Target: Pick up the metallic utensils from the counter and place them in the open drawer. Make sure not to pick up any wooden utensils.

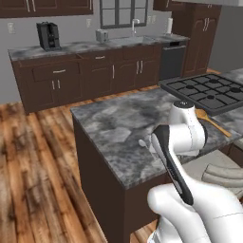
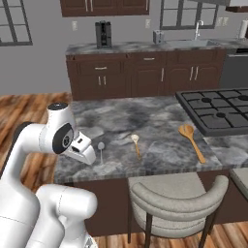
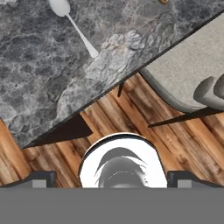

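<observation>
Right now I see the tool [image 3: 109, 179] spread wide with nothing between its tips, poised above the near edge of the grey-and-white marbled stone table [image 2: 145, 116], the wooden floor [image 3: 131, 118] and a grey padded stool [image 2: 177, 198] below it. The small silver-grey metal spoon [image 3: 72, 24] lies flat on the slab near that edge, round head away from me, also visible just beside my white arm [image 2: 100, 147]. A short tan wooden utensil [image 2: 136, 143] lies near it, and a larger orange-brown wooden spoon [image 2: 192, 140] rests further right, near the black stove grate [image 2: 218, 111].
</observation>
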